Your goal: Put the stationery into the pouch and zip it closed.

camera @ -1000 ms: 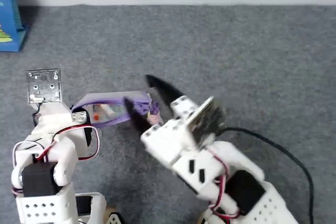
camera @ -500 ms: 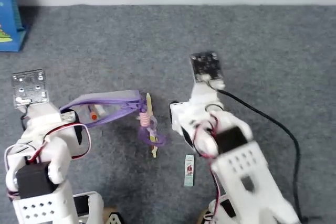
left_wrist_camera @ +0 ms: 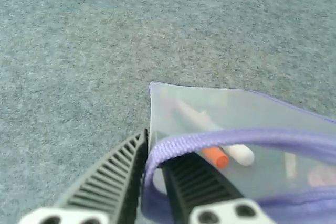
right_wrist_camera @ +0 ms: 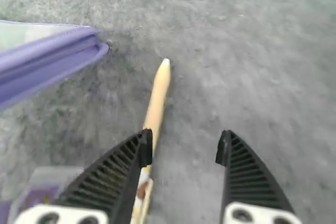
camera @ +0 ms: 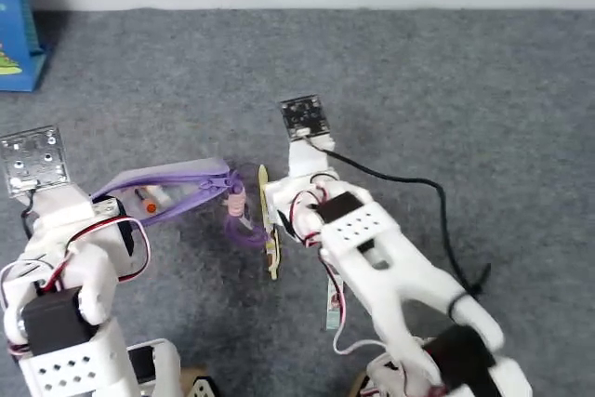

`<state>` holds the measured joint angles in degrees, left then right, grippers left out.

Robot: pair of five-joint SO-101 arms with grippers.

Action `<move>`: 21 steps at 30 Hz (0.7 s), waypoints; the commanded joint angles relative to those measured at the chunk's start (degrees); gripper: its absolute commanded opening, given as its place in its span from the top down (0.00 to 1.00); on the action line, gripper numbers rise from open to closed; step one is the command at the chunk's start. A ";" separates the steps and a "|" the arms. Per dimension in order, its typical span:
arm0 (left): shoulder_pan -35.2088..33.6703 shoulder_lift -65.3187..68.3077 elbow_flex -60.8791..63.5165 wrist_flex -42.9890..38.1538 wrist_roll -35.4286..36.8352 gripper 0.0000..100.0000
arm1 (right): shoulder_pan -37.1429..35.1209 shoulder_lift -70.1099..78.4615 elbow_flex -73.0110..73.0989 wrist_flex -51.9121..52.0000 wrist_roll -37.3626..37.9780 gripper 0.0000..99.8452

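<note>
At the grey desk's (camera: 483, 81) eight o'clock, the left pincer (left_wrist_camera: 149, 142) is clenched on the purple rim of the clear pouch (camera: 172, 188). The pouch lies toward nine o'clock with a white and orange pen (left_wrist_camera: 215, 157) inside. At the pouch's three o'clock a yellow pencil (camera: 271, 253) lies on the desk, and the right pincer (right_wrist_camera: 184, 145) hangs released over it, one finger just beside the shaft.
</note>
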<state>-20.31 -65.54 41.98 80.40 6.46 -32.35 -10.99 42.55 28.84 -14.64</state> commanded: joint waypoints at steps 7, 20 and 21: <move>-0.35 0.00 -2.42 0.62 0.18 0.99 | -1.45 15.25 -13.80 -3.21 -0.44 0.79; -0.35 0.00 -2.33 0.70 0.18 0.99 | -1.27 27.21 -21.45 -3.03 -0.09 0.98; -0.35 0.00 -2.33 0.70 0.18 0.99 | -1.27 27.56 -21.98 -3.03 -0.09 1.00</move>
<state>-20.31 -65.54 41.98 80.40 6.46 -33.49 16.44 24.09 26.64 -14.64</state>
